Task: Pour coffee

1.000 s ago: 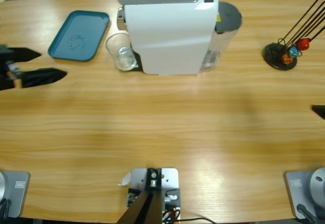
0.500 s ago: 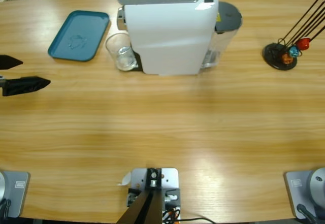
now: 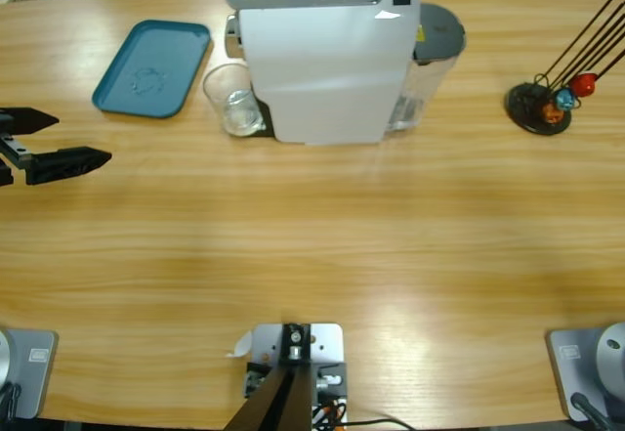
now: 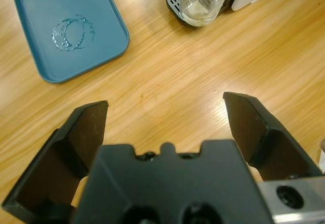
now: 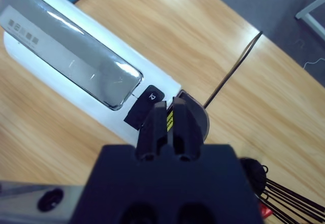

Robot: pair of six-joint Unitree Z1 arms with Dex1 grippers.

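So the wooden bench [image 3: 312, 226] took up pretty much the whole high view, and the biggest thing on it was the white capsule coffee machine [image 3: 322, 60], sitting at the far side a bit left of middle with its grey water tank [image 3: 435, 45] stuck on its right. Left of the machine was a teal tray [image 3: 153, 67] lying flat, with some wet ring marks on it. An empty clear glass [image 3: 232, 99] stood on the machine's drip grate, right between the tray and the machine body, nothing in it as far as I could see. Over at the far right there was a black capsule stand [image 3: 539, 107] with thin rods and a red and a blue ball on it. The left gripper [image 3: 49, 138] poked in from the left edge, jaws spread wide with nothing in them, hovering over bare wood well short of the glass. The right gripper [image 5: 169, 120] didn't show in the high view, but its wrist view looked down on the machine's top, jaws pressed together and empty.
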